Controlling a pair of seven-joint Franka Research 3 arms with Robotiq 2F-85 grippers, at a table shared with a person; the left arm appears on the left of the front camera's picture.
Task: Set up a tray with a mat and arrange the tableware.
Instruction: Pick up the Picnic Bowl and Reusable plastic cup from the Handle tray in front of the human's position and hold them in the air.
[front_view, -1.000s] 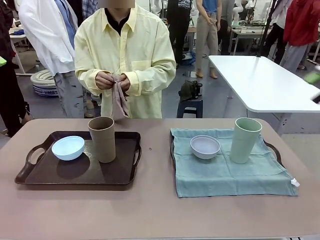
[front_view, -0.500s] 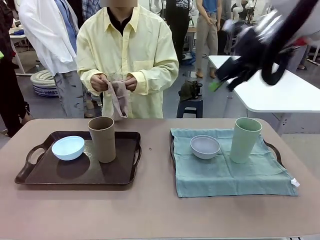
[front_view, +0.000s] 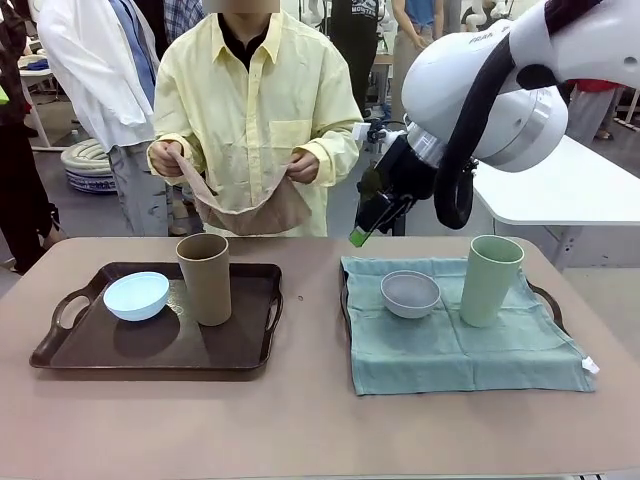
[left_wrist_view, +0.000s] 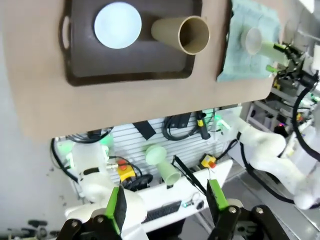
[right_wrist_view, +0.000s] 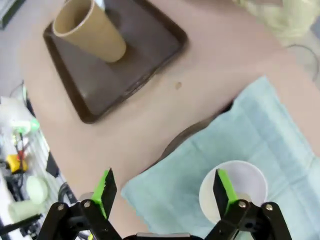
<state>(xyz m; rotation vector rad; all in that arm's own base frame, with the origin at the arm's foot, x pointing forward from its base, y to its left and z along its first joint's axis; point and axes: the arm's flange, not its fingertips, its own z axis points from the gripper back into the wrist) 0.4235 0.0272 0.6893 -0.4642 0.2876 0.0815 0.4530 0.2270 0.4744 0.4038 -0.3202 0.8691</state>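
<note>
Tableware stands in two pairs on the table (front_view: 300, 420) in the front view. Toward the robot's left lies a dark brown tray (front_view: 150, 350) with a bare floor. On it a shallow pale blue bowl (front_view: 136, 295) sits near the left handle. A tall, straight-sided tan-brown cup (front_view: 204, 278) stands upright just beside the bowl. Toward the right a teal-green mat (front_view: 450, 350) covers a second tray (front_view: 546, 296), whose dark handles peep out at the sides. A small greyish white bowl (front_view: 410, 293) rests on the mat. A tall pale green cup (front_view: 491, 280) stands upright to its right, apart from it. The right gripper (front_view: 365, 228) hangs in the air over the far edge of the table, near the mat's far left corner, touching nothing. Across the table a person (front_view: 250, 110) spreads a brownish cloth (front_view: 250, 212) between both hands.

The left wrist view looks down from high above. The left gripper (left_wrist_view: 167, 207) has its green pads well apart with nothing between them. Far below, the pale blue bowl shows as a plain disc and the tan-brown cup as an open mouth, both on the dark brown tray. The mat lies off to one side.

In the right wrist view the right gripper (right_wrist_view: 164, 192) is spread wide and empty above the mat's corner. The greyish white bowl lies just under one finger, its inside smooth and pale. A dark edge of the second tray shows from beneath the mat. Farther off, the tan-brown cup stands on the dark brown tray.
</note>
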